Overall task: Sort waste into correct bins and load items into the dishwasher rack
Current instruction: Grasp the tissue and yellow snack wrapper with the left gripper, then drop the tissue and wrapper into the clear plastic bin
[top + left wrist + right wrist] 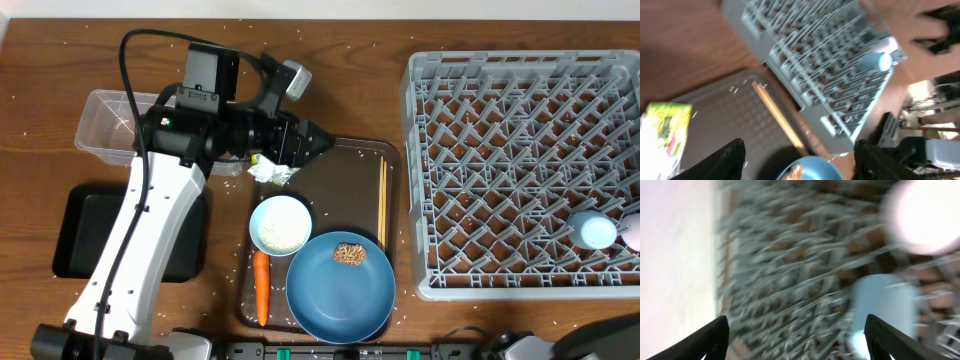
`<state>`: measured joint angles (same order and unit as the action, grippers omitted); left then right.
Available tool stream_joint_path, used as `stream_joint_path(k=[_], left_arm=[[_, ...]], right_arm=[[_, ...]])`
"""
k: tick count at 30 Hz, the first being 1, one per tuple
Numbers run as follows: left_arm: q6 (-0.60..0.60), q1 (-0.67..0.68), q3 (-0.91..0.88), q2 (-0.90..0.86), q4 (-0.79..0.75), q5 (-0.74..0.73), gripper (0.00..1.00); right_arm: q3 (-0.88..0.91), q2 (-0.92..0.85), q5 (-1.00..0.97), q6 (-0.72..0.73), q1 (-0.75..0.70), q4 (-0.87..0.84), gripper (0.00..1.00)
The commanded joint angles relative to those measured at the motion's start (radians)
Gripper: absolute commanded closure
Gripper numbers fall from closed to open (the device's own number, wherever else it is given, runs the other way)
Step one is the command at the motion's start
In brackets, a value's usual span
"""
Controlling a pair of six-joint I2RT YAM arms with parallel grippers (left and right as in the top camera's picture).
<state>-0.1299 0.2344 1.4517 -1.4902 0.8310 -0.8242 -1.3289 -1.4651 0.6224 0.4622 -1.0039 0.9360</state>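
Grey plastic of the dishwasher rack point(500, 130) fills the desk's right side, and the light-blue cup point(597, 231) and pinkish-white cup point(633, 232) sit in it toward the near right corner. My left gripper point(799, 146) hangs over the brown serving tray point(340, 190), jaws wide and empty, just beside the crumpled paper point(272, 170). My right gripper point(796, 322) hovers off the rack's near right corner, jaws wide too, though that view is blurred. Mid-desk, the tray carries the chopsticks point(382, 203), white bowl point(280, 224), carrot point(261, 287) and blue plate point(340, 295) with the brown lump point(350, 254). The clear tub point(110, 125) and black tray point(90, 232) lie by the left edge.
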Motion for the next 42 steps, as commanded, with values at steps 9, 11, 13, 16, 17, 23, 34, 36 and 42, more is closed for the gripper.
stream_joint_path(k=[9,11,13,16,17,23,34,36,42], left_arm=[[0.12,0.05,-0.058,0.005,0.129,0.555,0.32],[0.145,0.066,-0.099,-0.005,0.091,0.632,0.32],[0.147,0.08,-0.146,-0.021,0.023,0.661,0.32],[0.178,0.098,-0.209,-0.064,-0.068,0.738,0.32],[0.202,0.101,-0.226,-0.086,-0.094,0.79,0.32],[0.237,0.101,-0.248,-0.221,-0.219,0.939,0.32],[0.232,0.101,-0.249,-0.374,-0.328,0.969,0.43],[0.233,0.103,-0.249,-0.393,-0.329,0.929,0.62],[0.234,0.119,-0.216,-0.333,-0.26,0.857,0.94]], right_arm=[[-0.029,0.303,-0.108,-0.224,0.557,0.049,0.22],[-0.029,0.303,-0.172,-0.223,0.663,0.076,0.22],[-0.028,0.296,-0.21,-0.223,0.727,0.09,0.2],[-0.027,0.282,-0.234,-0.207,0.792,0.093,0.19],[-0.027,0.278,-0.233,-0.2,0.802,0.093,0.19],[-0.027,0.267,-0.23,-0.195,0.822,0.121,0.19],[-0.025,0.267,-0.23,-0.194,0.822,0.138,0.19],[-0.025,0.267,-0.23,-0.194,0.822,0.138,0.19],[-0.025,0.267,-0.23,-0.194,0.822,0.14,0.18]])
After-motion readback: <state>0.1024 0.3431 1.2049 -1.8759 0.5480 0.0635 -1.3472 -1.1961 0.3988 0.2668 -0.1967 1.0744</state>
